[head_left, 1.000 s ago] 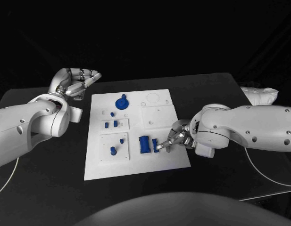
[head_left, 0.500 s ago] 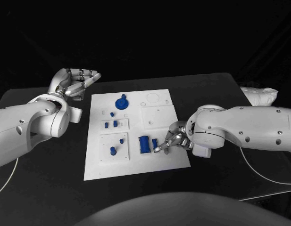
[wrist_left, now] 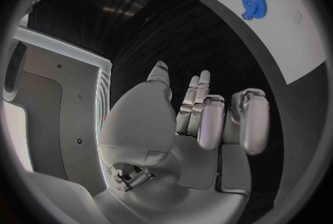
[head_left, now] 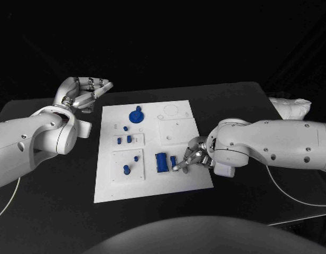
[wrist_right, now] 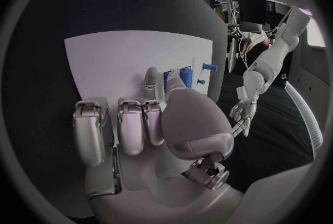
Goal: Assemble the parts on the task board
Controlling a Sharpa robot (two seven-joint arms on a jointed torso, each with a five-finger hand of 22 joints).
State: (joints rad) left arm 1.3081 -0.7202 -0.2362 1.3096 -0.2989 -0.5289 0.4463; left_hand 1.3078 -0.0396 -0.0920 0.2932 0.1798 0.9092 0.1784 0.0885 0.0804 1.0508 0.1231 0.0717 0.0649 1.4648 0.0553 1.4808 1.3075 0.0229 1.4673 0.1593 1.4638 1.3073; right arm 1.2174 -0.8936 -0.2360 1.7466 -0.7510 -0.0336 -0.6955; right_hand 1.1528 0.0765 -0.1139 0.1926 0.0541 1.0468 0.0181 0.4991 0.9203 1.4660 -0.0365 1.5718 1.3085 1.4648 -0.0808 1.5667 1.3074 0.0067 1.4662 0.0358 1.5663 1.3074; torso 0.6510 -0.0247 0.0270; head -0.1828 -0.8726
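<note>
My right hand [head_left: 192,159] hovers closed above a small blue part [head_left: 174,160] on the task board [head_left: 185,182]; my left hand [head_left: 83,91], at ten o'clock off the board, has its fingers curled together on nothing.

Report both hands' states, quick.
Left hand: fingers curled in, holding nothing, beside the task board.
Right hand: above a small blue part; grip cannot be told.

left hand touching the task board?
Apart. In the head view the left hand hangs beyond the far left corner of the task board, with bare black table between them; its fingers are curled on nothing.
</note>
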